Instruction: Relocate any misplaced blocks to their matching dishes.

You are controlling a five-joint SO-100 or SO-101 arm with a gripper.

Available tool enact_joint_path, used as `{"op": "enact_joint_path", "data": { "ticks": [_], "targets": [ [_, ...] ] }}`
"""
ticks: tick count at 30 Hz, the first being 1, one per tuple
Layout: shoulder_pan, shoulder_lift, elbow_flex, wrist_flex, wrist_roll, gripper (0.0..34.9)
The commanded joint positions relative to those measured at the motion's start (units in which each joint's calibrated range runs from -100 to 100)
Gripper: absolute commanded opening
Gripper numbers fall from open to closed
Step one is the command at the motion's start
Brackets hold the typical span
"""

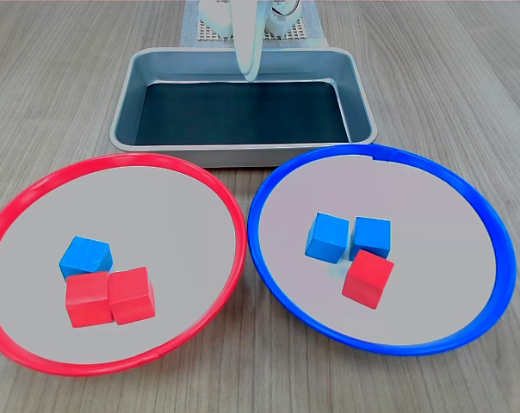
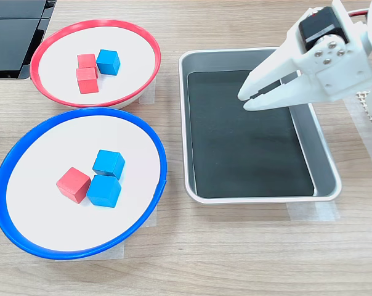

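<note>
In both exterior views a lone blue cube (image 1: pixel 85 256) (image 2: pixel 108 61) lies in the red-rimmed plate (image 1: pixel 114 161) (image 2: pixel 93 23), touching two red cubes (image 1: pixel 110 298). A single red cube (image 1: pixel 368 278) (image 2: pixel 73 184) rests in the blue-rimmed plate (image 1: pixel 372 151) (image 2: pixel 81 112) against two blue cubes (image 1: pixel 349 237). My white gripper (image 1: pixel 247 69) (image 2: pixel 244 100) hangs over the silver tray, well away from both plates. Its fingertips sit together with nothing held.
The rectangular silver metal tray (image 1: pixel 243 155) (image 2: pixel 260 197) with a dark floor sits beyond the plates, beneath the gripper. A white mesh mat (image 1: pixel 210 31) lies under the arm's base. Black panels (image 2: pixel 13 37) lie at the second exterior view's top left.
</note>
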Motion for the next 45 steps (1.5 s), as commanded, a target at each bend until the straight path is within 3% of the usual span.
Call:
{"op": "enact_joint_path", "data": {
  "ticks": [1,23,28,45],
  "targets": [
    [0.1,-0.2,-0.1,-0.4,0.1,0.4],
    [-0.2,-0.2,-0.1,-0.4,0.4,0.4],
    [-1.0,2.9,-1.0,-3.6,2.7,0.4],
    [-2.1,60.4,-54.3,-10.5,18.1,0.3]
  ]
}}
